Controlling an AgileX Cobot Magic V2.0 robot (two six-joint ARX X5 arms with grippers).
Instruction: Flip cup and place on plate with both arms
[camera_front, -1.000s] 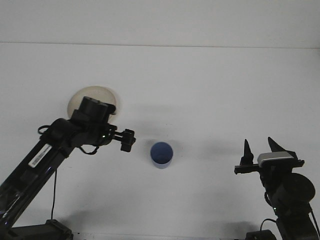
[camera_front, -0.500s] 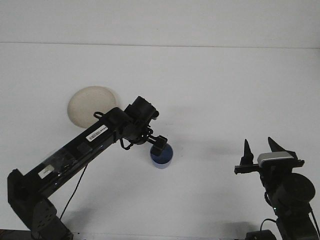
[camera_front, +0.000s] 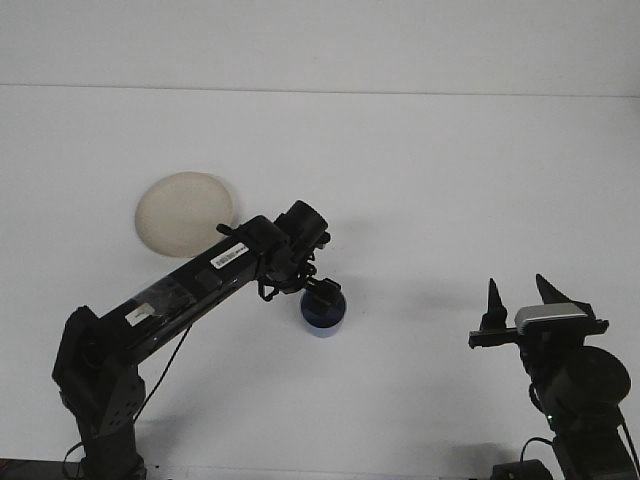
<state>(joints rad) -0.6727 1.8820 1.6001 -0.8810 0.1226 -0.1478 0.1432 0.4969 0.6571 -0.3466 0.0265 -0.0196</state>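
Nearest the camera, the right gripper (camera_front: 516, 292) sits parked at the lower right, its two dark fingers pointing up with a clear gap between them, holding nothing. It has not shifted across the last second; the right arm is idle and well apart from the work.

Mid-table, the blue cup (camera_front: 324, 310) stands on the white table (camera_front: 450, 180), in the same spot as a second ago, just right of the table's centre line and well short of the plate. The left gripper (camera_front: 322, 292) is now directly over the cup's rim, on its far side. A second ago this arm was folded back over the plate with the gripper well left of the cup; half a second ago it had reached the cup's upper edge; now it has pushed slightly further right and lower. The jaws are hidden against the dark wrist and the cup's dark interior, so whether they are apart or already closing on the rim cannot be told from this view.

Judgement: the approach phase is ending and the grasp is in hand. No lift or flip has started.

Farthest back, the cream plate (camera_front: 185, 213) lies at upper left, now mostly uncovered, with the left arm still over its lower right edge, ready to receive the cup.
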